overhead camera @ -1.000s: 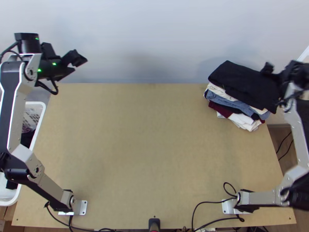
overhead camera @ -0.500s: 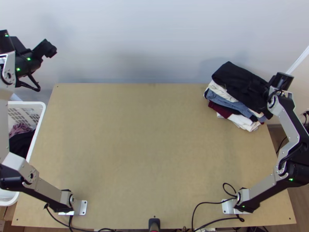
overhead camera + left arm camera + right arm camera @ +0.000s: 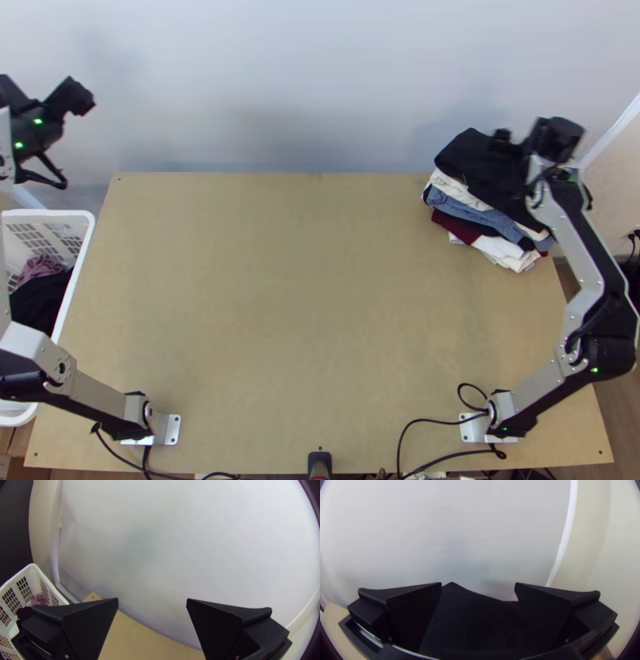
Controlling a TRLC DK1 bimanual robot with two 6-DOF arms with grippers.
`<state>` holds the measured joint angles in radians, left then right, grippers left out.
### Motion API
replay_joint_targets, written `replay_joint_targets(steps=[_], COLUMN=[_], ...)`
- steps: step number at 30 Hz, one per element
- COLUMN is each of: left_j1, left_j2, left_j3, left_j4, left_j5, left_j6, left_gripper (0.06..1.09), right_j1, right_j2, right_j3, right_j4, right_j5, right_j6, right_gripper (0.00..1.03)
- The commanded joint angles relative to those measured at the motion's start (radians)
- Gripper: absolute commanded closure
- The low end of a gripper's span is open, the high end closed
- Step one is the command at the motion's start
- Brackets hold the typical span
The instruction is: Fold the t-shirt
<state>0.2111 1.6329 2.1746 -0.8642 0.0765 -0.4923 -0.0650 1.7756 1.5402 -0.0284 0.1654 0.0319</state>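
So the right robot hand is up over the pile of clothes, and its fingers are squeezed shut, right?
Almost! The right gripper is up over the pile of clothes, but its fingers aren't squeezed shut. They're open, with a wide gap between them. The right wrist view shows it.

Black garment point(image 3: 468, 156), white basket point(image 3: 68, 214)

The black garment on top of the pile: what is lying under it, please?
Under the black garment, edges show of cream cloth, blue cloth, dark red cloth and white cloth. Their middles are covered, so I cannot tell what garments they are.
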Motion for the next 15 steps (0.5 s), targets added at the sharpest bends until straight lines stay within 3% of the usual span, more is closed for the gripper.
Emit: replay_joint_targets(steps=[1, 6, 15], left_j1=[0.047, 0.102, 0.171], left_j2=[-0.056, -0.081, -0.173], left_j3=[0.028, 0.027, -0.015], left_j4=[0.024, 0.028, 0.074], left_j5=[-0.009, -0.009, -0.011], left_j6=[0.015, 0.024, 0.064], left_gripper=[0.10, 0.10, 0.10], right_j1=[0.013, 0.011, 0.017], right_j2=[0.119, 0.180, -0.133], right_j3=[0.008, 0.008, 0.113], right_j4=[0.008, -0.004, -0.047], right_j5=[0.016, 0.043, 0.060], right_j6=[-0.063, -0.067, -0.046], right_gripper=[0.04, 0.04, 0.04])
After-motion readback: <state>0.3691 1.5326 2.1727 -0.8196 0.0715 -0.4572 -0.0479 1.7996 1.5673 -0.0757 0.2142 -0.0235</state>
